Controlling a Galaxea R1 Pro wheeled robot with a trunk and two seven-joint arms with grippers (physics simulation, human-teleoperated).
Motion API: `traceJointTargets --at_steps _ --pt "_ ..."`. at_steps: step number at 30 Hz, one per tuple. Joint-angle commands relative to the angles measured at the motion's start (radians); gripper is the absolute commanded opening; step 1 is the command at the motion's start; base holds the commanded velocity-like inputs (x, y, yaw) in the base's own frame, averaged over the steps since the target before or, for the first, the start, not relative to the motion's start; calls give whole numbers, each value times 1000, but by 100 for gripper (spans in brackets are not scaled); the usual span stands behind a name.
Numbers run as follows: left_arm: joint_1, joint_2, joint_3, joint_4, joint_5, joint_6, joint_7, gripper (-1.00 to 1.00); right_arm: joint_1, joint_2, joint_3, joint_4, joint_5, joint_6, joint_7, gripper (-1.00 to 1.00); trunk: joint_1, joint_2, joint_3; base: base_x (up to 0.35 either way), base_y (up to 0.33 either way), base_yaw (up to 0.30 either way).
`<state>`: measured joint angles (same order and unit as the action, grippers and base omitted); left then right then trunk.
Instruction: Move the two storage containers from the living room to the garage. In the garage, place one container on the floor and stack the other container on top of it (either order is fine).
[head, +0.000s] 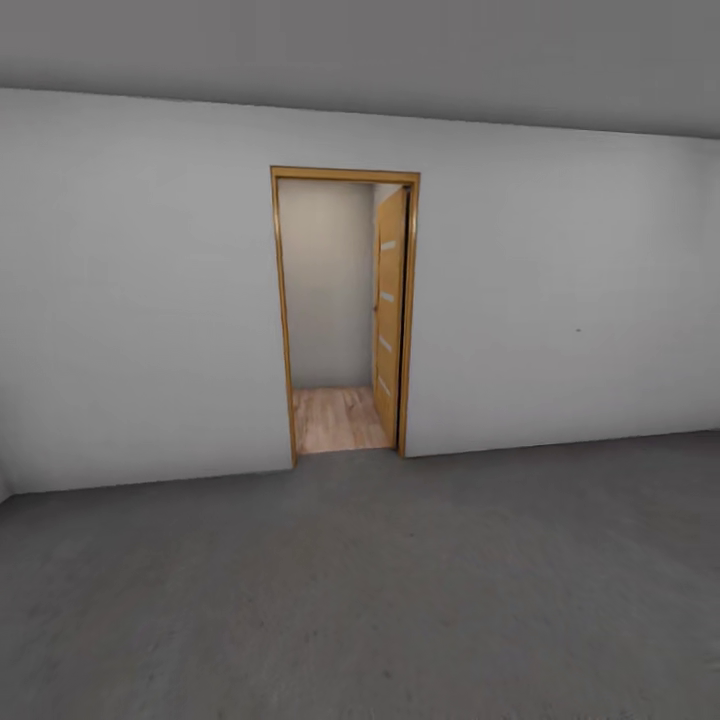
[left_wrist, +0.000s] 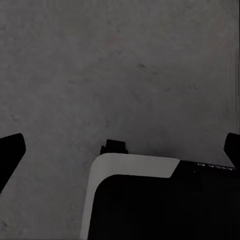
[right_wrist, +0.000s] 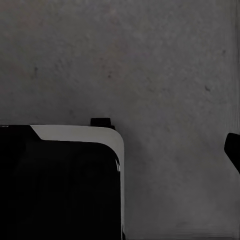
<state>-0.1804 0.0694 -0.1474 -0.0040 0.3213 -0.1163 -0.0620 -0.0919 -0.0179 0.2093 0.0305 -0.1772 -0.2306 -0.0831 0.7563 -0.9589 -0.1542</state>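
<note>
In the garage, facing the wall:
Doorway (head: 345, 310): stood open onto wood planks (head: 335, 420).
Floor (head: 400, 600): grey concrete.
Left gripper (left_wrist: 120, 155): fingers spread wide, held nothing.
Right gripper: one fingertip (right_wrist: 233, 150) seen; jaw state unclear.

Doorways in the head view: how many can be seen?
1. A single open doorway sits in the white wall, its wooden door swung inward, with light wood planks beyond. Other doorways may be outside the frame.

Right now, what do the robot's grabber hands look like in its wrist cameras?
Not much of them shows. In the left wrist view, two black fingertips poke in at the picture's edges. In the right wrist view, one black fingertip peeks in. Below both sits a black body part with a white rounded edge, over the grey floor.
</note>
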Motion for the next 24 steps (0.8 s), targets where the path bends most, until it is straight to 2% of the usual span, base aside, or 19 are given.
traceJointTargets --at_steps 1,7,24 --pt "-1 0 -8 1 10 -3 -4 100 -2 1 8 3 -9 -6 -1 100 0 -1 -1 106 0 -297" --pt "-1 -17 -12 1 4 8 2 100 -2 1 8 3 -7 -7 -2 100 0 -1 -1 263 0 -165" --pt "-1 -20 -15 1 4 12 7 100 -2 1 10 3 -7 -6 -3 100 0 -1 -1 318 0 -8"
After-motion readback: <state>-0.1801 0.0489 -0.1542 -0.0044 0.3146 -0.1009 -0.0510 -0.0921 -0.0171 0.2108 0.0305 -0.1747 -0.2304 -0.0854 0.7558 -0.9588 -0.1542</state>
